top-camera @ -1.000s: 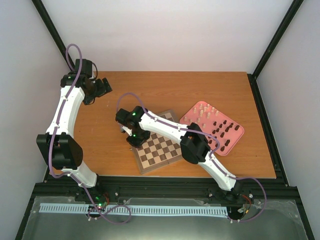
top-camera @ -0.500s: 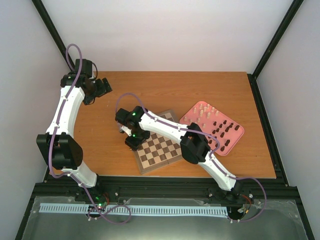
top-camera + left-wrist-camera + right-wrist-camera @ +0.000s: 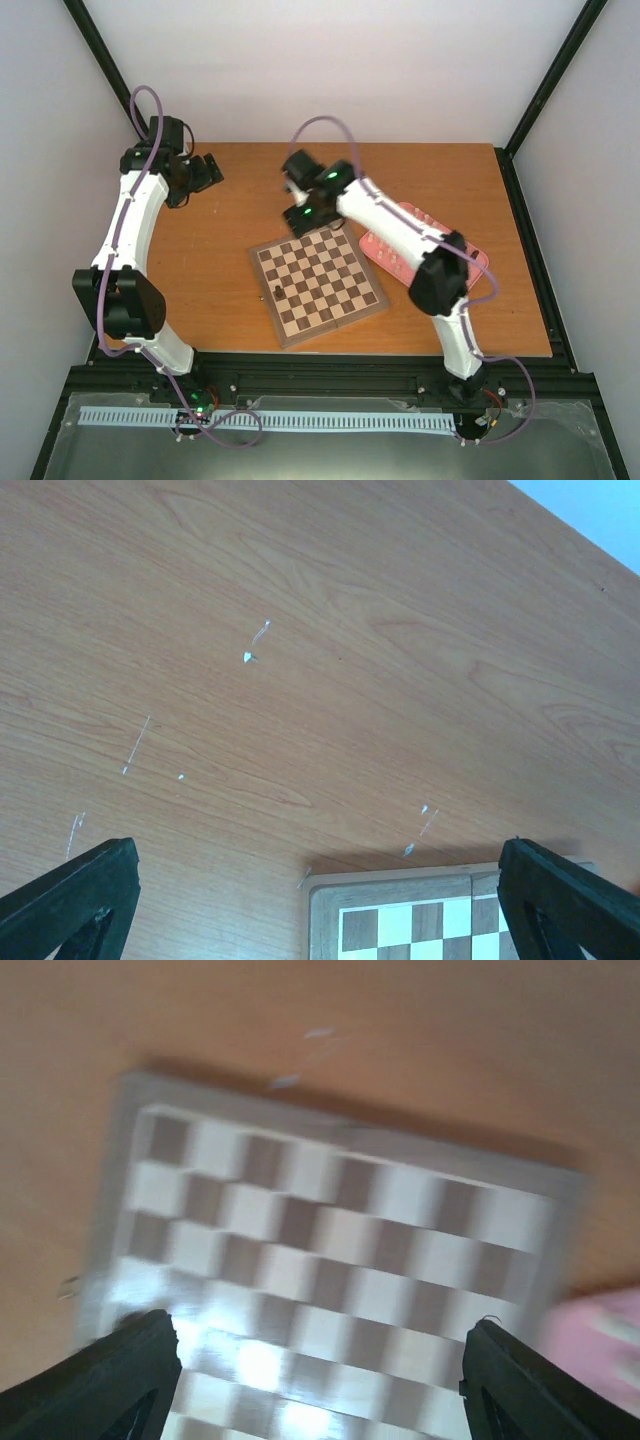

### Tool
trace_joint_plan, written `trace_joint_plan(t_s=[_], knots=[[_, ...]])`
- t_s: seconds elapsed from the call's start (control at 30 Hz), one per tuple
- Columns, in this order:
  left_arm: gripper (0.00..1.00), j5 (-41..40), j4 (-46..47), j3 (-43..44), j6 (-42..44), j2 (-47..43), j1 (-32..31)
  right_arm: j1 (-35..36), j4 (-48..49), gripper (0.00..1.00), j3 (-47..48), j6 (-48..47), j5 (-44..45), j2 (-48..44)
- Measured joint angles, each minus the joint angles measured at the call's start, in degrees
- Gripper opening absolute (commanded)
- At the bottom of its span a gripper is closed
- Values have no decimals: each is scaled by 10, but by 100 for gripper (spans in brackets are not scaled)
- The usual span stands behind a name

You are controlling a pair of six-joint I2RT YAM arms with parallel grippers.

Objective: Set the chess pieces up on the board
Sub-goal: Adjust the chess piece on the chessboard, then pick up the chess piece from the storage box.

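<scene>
Pale walls (image 3: 330,70) closed in one orange-brown wooden surface (image 3: 210,280). On it we counted one board (image 3: 325,275), lying turned at an angle near the middle. One dark chess piece (image 3: 277,291) stood upright on the board, close to its left edge and about midway along it. We saw no other piece on the squares.

We counted two arms. The right arm (image 3: 400,225) rose from its base at the near right, bent at the elbow and reached up and left. It held the right pincer (image 3: 300,215) over the board's far edge. In the wrist view, that pincer (image 3: 315,1360) stood wide with nothing between its fingers, and the board (image 3: 340,1210) below it was blurred.

The left arm (image 3: 130,215) stretched to the far left corner. The left pincer (image 3: 200,175) hung there over bare wood, well apart from the board. Its own view showed the pincer (image 3: 320,900) spread wide and empty, with one corner of the board (image 3: 400,910) at the bottom edge.

One pink tray (image 3: 475,262) lay just right of the board. The right arm covered most of it, so we could not count what lay in it.
</scene>
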Motion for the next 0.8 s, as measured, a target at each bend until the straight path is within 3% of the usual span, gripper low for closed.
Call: trace_joint_plan(t_s=[0.23, 0.47, 0.67, 0.8], knots=[[100, -1, 0, 16, 0, 1, 0, -164, 26, 70, -209, 53, 95, -190], [100, 3, -1, 29, 1, 20, 0, -269, -10, 66, -439, 117, 119, -337], [100, 10, -1, 33, 1, 41, -1, -376, -37, 65, -550, 164, 99, -468], [100, 13, -1, 38, 4, 55, -4, -465, -37, 65, -595, 172, 74, -492]])
